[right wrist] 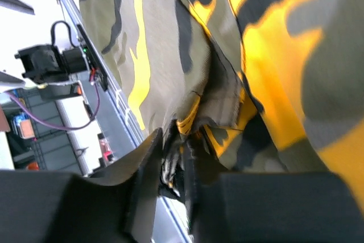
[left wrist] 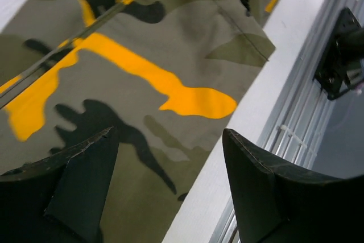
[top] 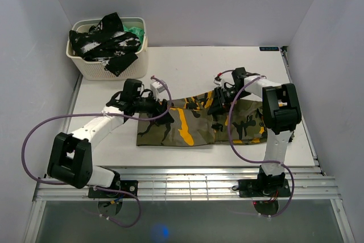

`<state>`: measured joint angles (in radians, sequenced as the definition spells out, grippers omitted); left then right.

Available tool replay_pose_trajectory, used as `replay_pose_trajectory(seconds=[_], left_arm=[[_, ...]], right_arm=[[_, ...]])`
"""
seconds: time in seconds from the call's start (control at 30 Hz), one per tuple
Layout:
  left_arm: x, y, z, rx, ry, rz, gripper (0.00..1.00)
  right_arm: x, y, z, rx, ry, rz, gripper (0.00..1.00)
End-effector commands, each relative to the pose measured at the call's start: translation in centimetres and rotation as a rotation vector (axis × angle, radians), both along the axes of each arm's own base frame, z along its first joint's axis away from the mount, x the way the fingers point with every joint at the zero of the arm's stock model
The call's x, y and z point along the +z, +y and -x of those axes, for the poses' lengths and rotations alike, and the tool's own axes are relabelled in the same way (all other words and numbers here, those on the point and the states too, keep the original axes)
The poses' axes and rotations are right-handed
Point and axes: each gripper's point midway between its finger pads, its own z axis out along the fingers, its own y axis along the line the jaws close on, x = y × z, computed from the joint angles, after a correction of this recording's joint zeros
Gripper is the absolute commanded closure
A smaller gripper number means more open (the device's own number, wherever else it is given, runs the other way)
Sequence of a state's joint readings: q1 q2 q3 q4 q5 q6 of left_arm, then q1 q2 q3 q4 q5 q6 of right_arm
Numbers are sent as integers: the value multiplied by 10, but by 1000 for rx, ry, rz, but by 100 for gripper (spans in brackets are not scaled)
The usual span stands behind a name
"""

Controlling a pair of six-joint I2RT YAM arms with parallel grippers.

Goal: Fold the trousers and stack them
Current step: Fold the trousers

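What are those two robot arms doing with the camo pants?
They are folding the trousers, which lie across the white table. The right arm's fingers are pinching a bunched fold of the cloth. The left arm's fingers are wide open just over the other end, holding nothing. The folding is not done yet. A basket of other clothes sits at the back left corner.

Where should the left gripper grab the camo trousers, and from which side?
Probably the far left corner of the trousers, from above: the cloth lies flat with a free edge there, under the open left gripper, while the right gripper pinches a fold further right.
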<state>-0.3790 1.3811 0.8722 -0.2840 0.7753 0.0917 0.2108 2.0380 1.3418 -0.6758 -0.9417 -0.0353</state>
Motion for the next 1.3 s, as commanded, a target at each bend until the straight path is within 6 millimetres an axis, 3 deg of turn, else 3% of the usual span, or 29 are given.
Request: replay_pose_trajectory(seconds=[0.0,0.03,0.1,0.23,0.3,0.5,0.67,0.73,0.8,0.83,0.87,0.97,1.03,1.07,1.1,1.13,1.17,1.2,1.23,1.27], left_arm=[[11,31,-17,161,32,33,17],[7,37,-14,190,76,49,17],[7,59,-19,266,116,73,17],[-6,89,-19,358,190,78,17],[-11,104,-23,408,198,71,16],[-42,139,-35,548,212,-68,12],[-56,141,-49,560,228,-78,11],[-48,142,-64,555,196,-74,13],[-49,141,-75,458,128,-111,17],[-29,135,-82,378,96,-110,18],[-36,136,-87,264,33,-150,19],[-12,138,-110,166,-54,-187,22],[-23,139,-110,58,-59,-233,22],[-14,138,-122,1,-131,-253,21],[-26,140,-124,-25,-100,-260,20],[-30,138,-115,-62,-54,-254,20],[-22,124,-119,-117,-80,-245,19],[-32,121,-120,-164,-72,-244,19],[-34,118,-113,-194,-37,-235,18],[-30,116,-118,-208,-55,-230,18]], right_arm=[[7,11,-17,16,-66,3,78],[11,13,-22,19,-87,1,86],[16,17,-26,27,-104,-8,92],[23,22,-33,35,-141,-5,92],[14,17,-36,36,-155,45,92],[-25,-15,-18,35,-123,221,92],[-28,-21,-11,35,-122,226,92],[-25,-20,-10,43,-134,215,92],[-19,-19,-10,48,-151,201,92],[-17,-19,-10,52,-157,197,92],[-16,-19,-10,58,-162,192,92],[-16,-18,-7,70,-160,184,92],[-16,-17,-7,74,-164,178,92],[-17,-16,-6,78,-164,174,92],[-17,-16,-6,79,-167,171,92],[-16,-15,-7,79,-172,165,92],[-15,-14,-6,82,-175,164,92],[-15,-13,-7,83,-178,164,92],[-15,-13,-7,84,-178,164,92],[-15,-13,-7,87,-179,164,92]])
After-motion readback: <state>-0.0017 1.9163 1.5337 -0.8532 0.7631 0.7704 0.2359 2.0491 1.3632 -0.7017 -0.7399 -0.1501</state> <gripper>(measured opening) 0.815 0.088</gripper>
